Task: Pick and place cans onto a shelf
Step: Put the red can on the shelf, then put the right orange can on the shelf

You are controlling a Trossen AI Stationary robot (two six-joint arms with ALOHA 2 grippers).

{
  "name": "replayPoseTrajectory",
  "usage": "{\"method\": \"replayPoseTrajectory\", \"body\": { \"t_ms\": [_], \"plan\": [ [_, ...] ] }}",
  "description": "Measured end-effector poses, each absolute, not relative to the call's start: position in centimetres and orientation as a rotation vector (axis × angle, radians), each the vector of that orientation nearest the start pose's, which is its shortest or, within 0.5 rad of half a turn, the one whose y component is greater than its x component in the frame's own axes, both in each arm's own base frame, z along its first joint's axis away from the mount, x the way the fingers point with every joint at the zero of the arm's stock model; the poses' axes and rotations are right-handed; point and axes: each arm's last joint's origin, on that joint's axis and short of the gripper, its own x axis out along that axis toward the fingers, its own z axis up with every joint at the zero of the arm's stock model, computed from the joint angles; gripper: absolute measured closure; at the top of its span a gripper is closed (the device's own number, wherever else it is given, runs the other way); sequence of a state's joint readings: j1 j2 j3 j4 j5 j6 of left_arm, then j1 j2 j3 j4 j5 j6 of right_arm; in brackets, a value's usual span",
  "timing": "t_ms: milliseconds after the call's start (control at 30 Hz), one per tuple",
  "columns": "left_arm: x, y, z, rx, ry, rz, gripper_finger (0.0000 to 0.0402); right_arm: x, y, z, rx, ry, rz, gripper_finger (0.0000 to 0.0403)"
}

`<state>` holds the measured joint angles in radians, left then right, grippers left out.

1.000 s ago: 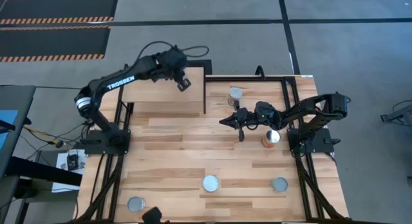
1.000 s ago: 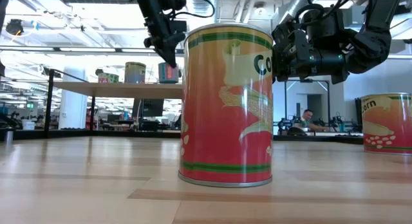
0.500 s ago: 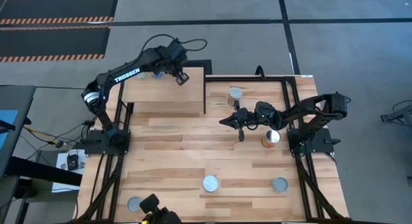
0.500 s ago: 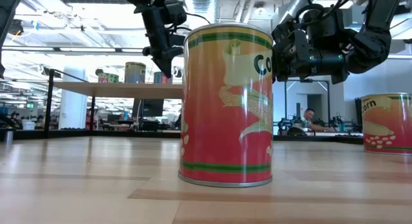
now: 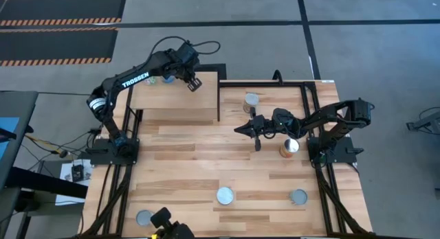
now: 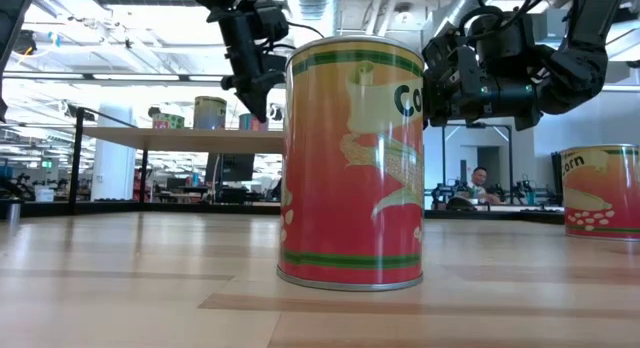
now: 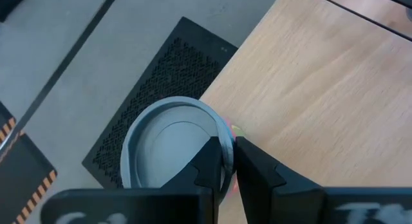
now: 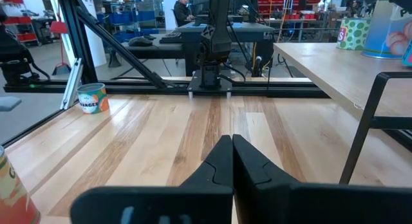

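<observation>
From above, you see five cans on the table (image 5: 185, 160): a silver-topped can (image 5: 251, 99) near the shelf (image 5: 172, 101), an orange can (image 5: 289, 146) by the right arm's base, and three along the near edge, a middle can (image 5: 225, 195), a right-hand can (image 5: 298, 196) and a corner can (image 5: 144, 217). A sixth, a bluish can (image 5: 167, 79), peeps out on the shelf under the left arm. The left pincer (image 5: 194, 82) hangs over the shelf's far end. The right pincer (image 5: 246, 129) hovers mid-table, holding nothing. At table level, one large corn can fills the foreground and a second stands at the right edge. At least three more stand on the shelf behind, though they are small and partly hidden. The left wrist view shows one grey lid at the shelf's edge, right at that pincer's tips, and you cannot tell whether it is gripped. The right wrist view shows its dark tips pressed together and empty. One orange-labelled can stands across the table, a sliver of another shows close by, and three stand on the shelf. You can expect each tin to be rigid, fairly heavy if full, and smooth-sided, so likely slippery. It is probably best taken across the label at mid-height and kept upright.
</observation>
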<state>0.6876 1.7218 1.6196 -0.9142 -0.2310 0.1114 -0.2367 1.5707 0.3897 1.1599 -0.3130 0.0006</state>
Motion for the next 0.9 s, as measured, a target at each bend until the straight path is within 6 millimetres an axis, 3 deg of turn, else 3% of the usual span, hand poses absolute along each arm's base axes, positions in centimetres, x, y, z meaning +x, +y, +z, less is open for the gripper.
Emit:
{"method": "replayPoseTrajectory", "body": {
  "t_ms": [467, 767, 900],
  "plan": [
    [27.5, 23.2, 31.7, -0.152, 1.067, 0.778, 0.0369, 25.9, -5.3, 16.2, 0.007, 0.02, 0.076, 0.0393],
    [27.6, 22.9, 31.7, -0.148, 1.075, 0.767, 0.0315, 25.9, -5.3, 16.2, 0.007, 0.02, 0.076, 0.0393],
    [27.7, 22.3, 33.1, -0.109, 1.04, 0.762, 0.0295, 25.9, -5.3, 16.2, 0.007, 0.02, 0.077, 0.0393]
  ]
}}
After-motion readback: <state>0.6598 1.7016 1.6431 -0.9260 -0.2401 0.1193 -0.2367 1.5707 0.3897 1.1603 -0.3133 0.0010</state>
